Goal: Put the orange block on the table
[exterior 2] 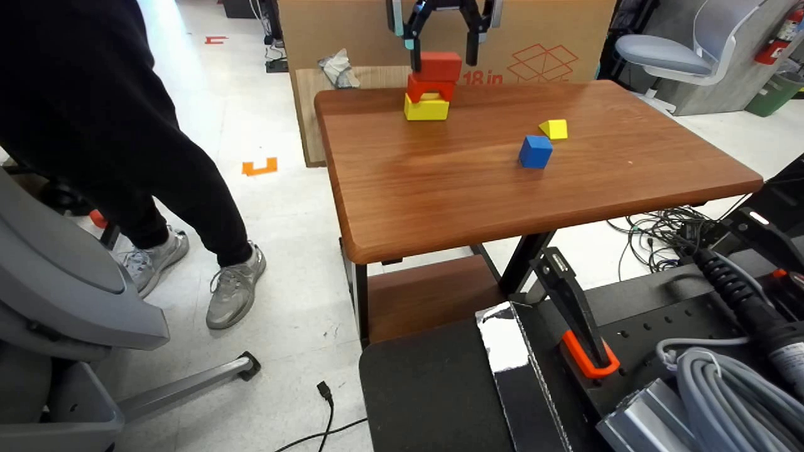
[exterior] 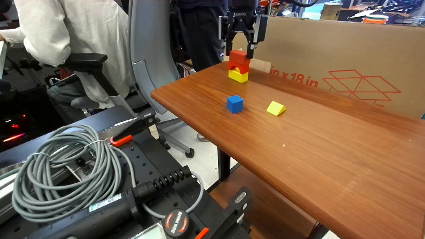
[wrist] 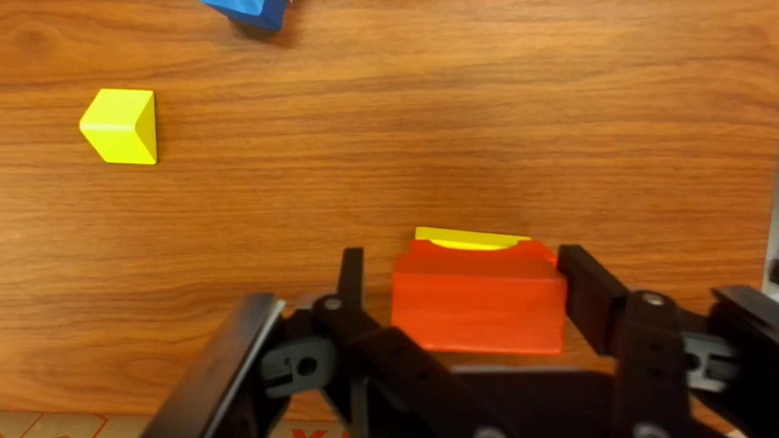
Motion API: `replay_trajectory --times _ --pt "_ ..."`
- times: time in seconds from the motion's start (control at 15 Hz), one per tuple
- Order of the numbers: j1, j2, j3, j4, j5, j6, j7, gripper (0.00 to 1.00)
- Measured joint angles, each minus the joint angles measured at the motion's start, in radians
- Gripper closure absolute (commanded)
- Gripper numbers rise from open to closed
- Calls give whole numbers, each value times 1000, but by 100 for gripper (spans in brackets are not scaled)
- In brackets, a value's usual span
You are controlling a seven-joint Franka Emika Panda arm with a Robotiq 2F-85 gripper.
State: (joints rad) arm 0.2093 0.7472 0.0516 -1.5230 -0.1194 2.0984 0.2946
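Note:
The orange block (exterior: 239,57) is plain-faced and sits on top of a small stack. It also shows in an exterior view (exterior 2: 440,67) and the wrist view (wrist: 478,313). Under it is a red arch (exterior: 244,68), and under that a flat yellow block (exterior: 237,76), which stands on the brown wood table (exterior: 332,149). My gripper (wrist: 463,264) is open, its fingers on either side of the orange block. In the wrist view there is a gap at the left finger. The right finger is against or very close to the block; I cannot tell which.
A blue cube (exterior: 234,104) and a yellow triangular block (exterior: 276,108) lie on the table, apart from the stack. A large cardboard box (exterior: 332,46) stands along the table's far edge. A person (exterior 2: 157,125) stands beside the table's end.

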Motion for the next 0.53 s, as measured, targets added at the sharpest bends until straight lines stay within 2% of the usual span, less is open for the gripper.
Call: replay_trajectory --times 0.07,0.53 --pt "1 4 0 3 0 0 -4 58" --pt "7 -4 0 19 -13 -1 -52 58"
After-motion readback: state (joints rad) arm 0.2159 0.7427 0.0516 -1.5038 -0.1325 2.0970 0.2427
